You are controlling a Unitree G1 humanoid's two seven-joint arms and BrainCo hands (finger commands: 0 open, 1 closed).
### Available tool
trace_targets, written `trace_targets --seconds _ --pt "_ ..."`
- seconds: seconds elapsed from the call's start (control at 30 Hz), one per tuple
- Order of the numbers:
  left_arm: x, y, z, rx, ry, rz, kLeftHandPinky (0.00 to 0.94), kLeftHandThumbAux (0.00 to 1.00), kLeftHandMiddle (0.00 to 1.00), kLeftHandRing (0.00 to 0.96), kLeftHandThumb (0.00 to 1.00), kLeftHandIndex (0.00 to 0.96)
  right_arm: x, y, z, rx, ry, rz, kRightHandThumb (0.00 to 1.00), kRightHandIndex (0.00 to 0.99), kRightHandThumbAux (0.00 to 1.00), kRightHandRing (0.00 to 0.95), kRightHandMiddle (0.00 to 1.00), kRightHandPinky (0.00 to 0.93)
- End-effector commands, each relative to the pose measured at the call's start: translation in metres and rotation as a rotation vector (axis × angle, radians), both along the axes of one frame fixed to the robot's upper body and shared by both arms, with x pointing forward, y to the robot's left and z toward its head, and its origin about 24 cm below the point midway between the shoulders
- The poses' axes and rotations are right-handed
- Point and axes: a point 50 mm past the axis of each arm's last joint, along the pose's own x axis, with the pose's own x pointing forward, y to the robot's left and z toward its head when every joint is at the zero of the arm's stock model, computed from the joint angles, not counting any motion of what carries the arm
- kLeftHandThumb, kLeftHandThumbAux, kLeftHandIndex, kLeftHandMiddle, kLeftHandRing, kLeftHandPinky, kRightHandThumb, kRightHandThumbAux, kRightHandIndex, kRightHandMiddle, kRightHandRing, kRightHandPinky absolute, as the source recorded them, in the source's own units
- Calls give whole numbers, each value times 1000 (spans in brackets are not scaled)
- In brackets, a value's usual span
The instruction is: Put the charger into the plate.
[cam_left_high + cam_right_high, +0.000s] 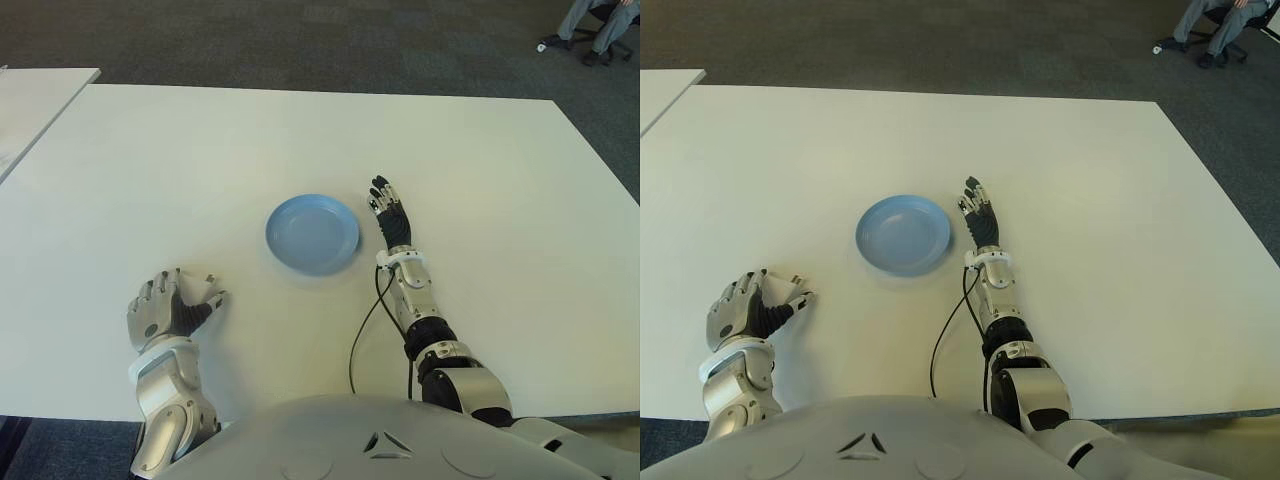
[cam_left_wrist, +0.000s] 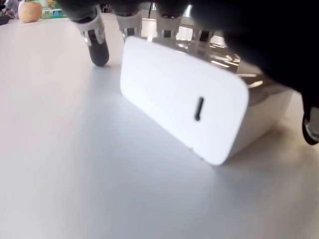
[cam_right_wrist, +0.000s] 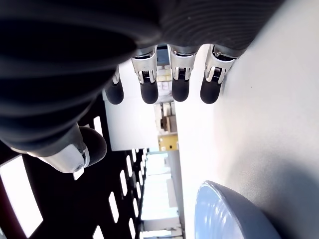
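Note:
The white charger (image 2: 184, 109), a rounded block with a small slot port, sits on the white table (image 1: 200, 160) near its front left, lying flat. My left hand (image 1: 180, 300) is curled over it, fingers (image 2: 97, 47) behind its far side and the thumb at its end; only a white sliver of the charger (image 1: 212, 288) peeks out in the eye views. The blue plate (image 1: 312, 234) stands empty mid-table, to the right of and farther out than that hand. My right hand (image 1: 390, 215) shows just right of the plate, fingers (image 3: 149, 89) straight and holding nothing.
A black cable (image 1: 365, 330) runs along my right forearm to the table's front edge. A second white table (image 1: 30, 100) stands at the far left. A person's legs and a chair (image 1: 600, 25) are on the carpet at the far right.

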Motion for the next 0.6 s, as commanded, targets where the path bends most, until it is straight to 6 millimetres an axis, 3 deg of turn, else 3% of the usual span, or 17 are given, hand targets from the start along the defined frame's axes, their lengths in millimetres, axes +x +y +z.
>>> trace_targets --seconds 0.03,0.23,0.33,0.47,0.6 --pt "-4 2 -6 -1 24 27 87 346 0 10 155 0 -8 -1 -14 11 78 -13 0 50 530 46 67 71" --pt "-5 2 -9 0 7 50 145 355 22 44 171 0 -8 -1 -15 9 79 -11 0 51 529 47 68 70" --pt "-7 2 -11 5 -11 66 216 369 91 129 207 0 -8 -2 -15 9 78 -10 0 50 527 43 64 68" --pt "-7 3 -17 17 -41 90 247 383 122 163 259 0 -8 -2 -15 10 76 -11 0 50 526 41 62 68" --pt "-8 5 -25 30 -70 115 364 402 223 290 357 19 -9 -2 -15 10 74 -13 0 55 526 41 61 70"
